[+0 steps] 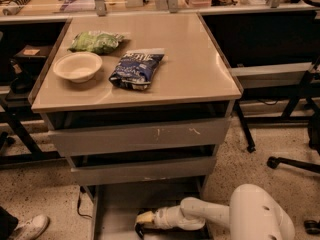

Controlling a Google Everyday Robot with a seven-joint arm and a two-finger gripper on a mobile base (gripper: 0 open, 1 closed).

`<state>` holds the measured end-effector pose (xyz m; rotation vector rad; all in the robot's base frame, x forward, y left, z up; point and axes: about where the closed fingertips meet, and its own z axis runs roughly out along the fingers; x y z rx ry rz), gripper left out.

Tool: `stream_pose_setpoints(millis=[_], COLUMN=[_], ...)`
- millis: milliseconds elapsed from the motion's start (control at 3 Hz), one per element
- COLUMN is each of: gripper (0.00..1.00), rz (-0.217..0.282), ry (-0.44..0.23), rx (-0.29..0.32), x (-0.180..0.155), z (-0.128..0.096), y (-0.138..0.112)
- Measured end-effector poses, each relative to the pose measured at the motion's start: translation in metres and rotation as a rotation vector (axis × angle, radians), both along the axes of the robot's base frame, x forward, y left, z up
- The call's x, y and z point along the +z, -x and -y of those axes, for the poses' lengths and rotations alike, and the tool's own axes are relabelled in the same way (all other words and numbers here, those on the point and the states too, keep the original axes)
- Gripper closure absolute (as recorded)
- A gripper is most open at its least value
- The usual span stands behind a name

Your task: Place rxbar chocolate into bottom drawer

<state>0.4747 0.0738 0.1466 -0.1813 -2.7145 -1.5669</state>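
Down in the open bottom drawer (116,209), the gripper (141,219) sits low, with the dark chocolate bar (150,230) right beneath it. Whether it grips the bar, I cannot tell.

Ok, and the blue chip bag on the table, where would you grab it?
Probably from straight above, pinching the puffy middle of the blue chip bag across its narrower width: it lies flat on the table, long axis slanted, with the white bowl close beside it. The gripper is far below, in the bottom drawer.
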Motion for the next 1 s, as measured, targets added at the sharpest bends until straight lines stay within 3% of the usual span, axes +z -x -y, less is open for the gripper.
stream_pose_setpoints(millis=[333, 667, 1000], gripper=[0.12, 0.0, 0.0], rz=[0.0, 0.0, 0.0], ry=[0.0, 0.0, 0.0], rx=[0.0, 0.0, 0.0], x=[0.0, 0.0, 0.0], z=[0.0, -0.0001, -0.0001], y=[0.0, 0.0, 0.0])
